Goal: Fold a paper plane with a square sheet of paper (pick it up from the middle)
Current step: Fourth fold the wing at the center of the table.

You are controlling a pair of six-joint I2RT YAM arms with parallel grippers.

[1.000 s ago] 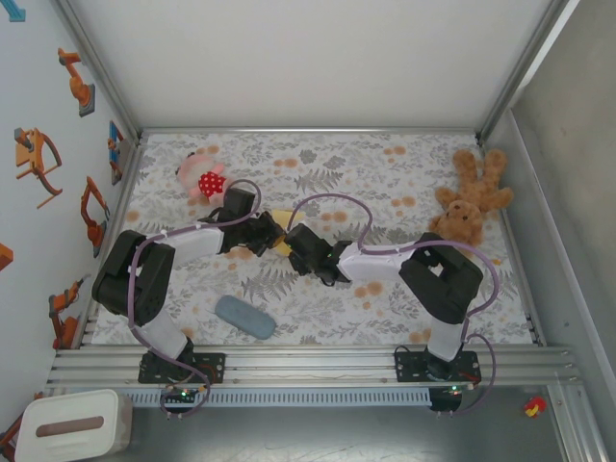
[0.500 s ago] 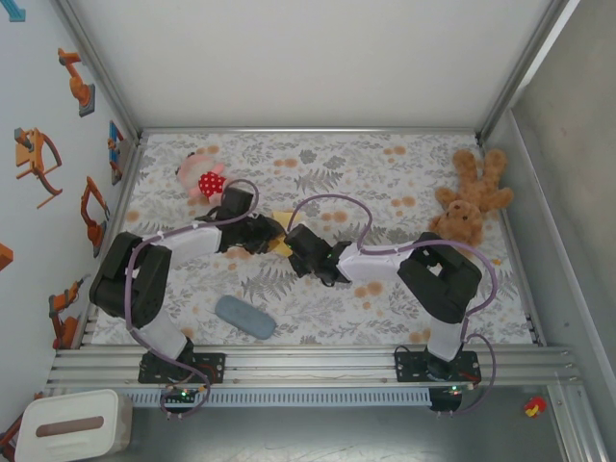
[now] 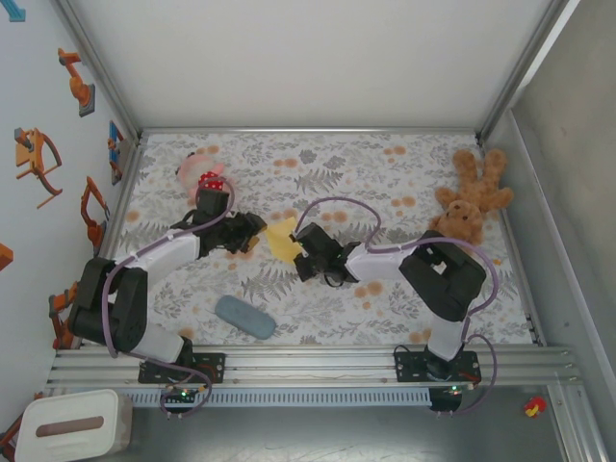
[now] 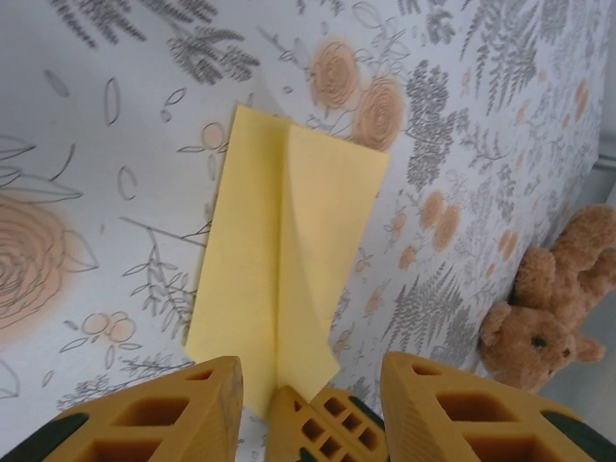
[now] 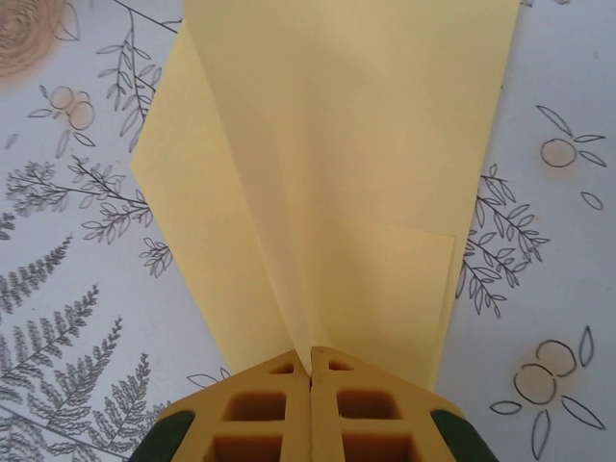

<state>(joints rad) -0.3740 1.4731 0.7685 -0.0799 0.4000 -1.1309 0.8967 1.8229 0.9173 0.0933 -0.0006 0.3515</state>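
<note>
At mid-table, left tool [image 3: 254, 231] now apart and off the folded yellow sheet [image 5: 337, 144], right tool [image 5: 310, 371] newly clamped on it.

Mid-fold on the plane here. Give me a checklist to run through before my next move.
1. Right gripper shut on paper: ok, pinching its near tip.
2. Left gripper open: ok, jaws stand apart.
3. Centre crease in paper: ok, it runs down the middle.
4. Paper lying flat: no, it is raised at the crease.
5. Teddy and pad clear of paper: ok, both well apart from it.
</note>
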